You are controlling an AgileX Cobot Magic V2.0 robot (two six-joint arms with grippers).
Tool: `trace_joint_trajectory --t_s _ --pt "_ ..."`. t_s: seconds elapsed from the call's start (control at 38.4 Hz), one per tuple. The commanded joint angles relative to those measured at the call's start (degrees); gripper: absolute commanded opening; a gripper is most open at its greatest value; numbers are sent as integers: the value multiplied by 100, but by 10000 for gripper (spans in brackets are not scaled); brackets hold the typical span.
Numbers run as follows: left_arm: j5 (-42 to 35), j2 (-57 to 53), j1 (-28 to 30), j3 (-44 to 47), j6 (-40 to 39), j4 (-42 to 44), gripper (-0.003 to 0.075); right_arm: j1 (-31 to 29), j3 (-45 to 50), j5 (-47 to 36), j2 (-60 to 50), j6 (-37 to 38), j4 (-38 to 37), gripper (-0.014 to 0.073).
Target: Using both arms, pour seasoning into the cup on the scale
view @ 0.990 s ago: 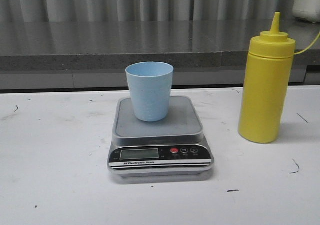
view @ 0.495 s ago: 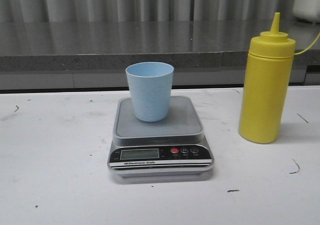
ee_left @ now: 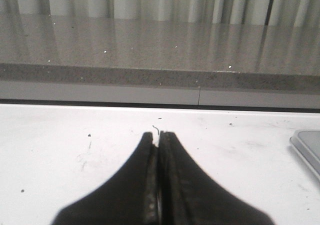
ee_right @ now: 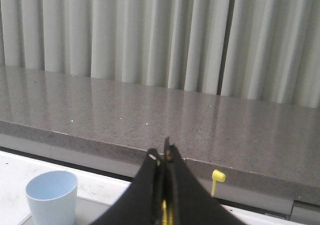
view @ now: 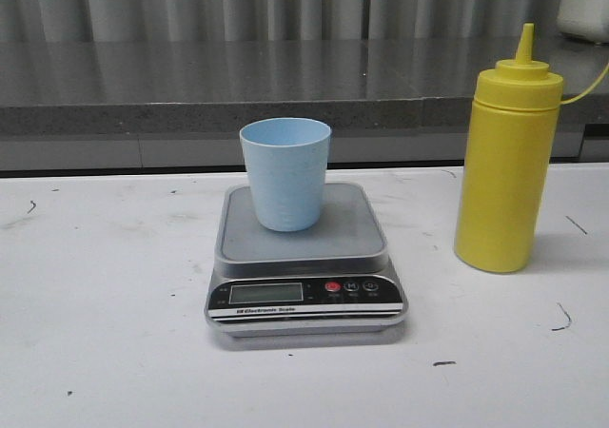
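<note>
The pale blue cup (view: 284, 173) stands upright on the platform of the silver-grey scale (view: 354, 230), mid-table in the front view. The yellow seasoning bottle (view: 506, 171) stands upright to the right of the scale, nozzle up. Neither arm shows in the front view. My left gripper (ee_left: 158, 135) is shut with nothing in it, low over the white table, and a corner of the scale (ee_left: 307, 145) shows off to one side. My right gripper (ee_right: 164, 155) is also shut and empty. The cup (ee_right: 51, 197) lies beyond it to one side, and the bottle's small yellow cap tab (ee_right: 218, 176) shows past its fingers.
A grey stone ledge (view: 209, 90) runs along the back of the white table (view: 105, 285), with a pleated curtain behind it. A white object (view: 585, 5) sits on the ledge at the far right.
</note>
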Motion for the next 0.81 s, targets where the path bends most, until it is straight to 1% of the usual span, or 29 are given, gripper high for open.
trace_joint_trajectory --t_s 0.0,0.03,0.08,0.21,0.78 --pt "-873 -100 31 218 -87 -68 -20 2 -199 -380 30 -50 -77 -63" --pt "-930 -100 31 266 -87 -68 -20 2 -199 -380 30 -50 -77 -63" --pt "-633 -100 31 234 -87 -68 -20 2 -199 -380 30 -50 -77 -63" --pt "-751 -100 31 246 -87 -68 -20 2 -199 -380 30 -50 -77 -63" --pt "-749 -100 31 246 -87 -68 -20 2 -199 -380 30 -50 -77 -63"
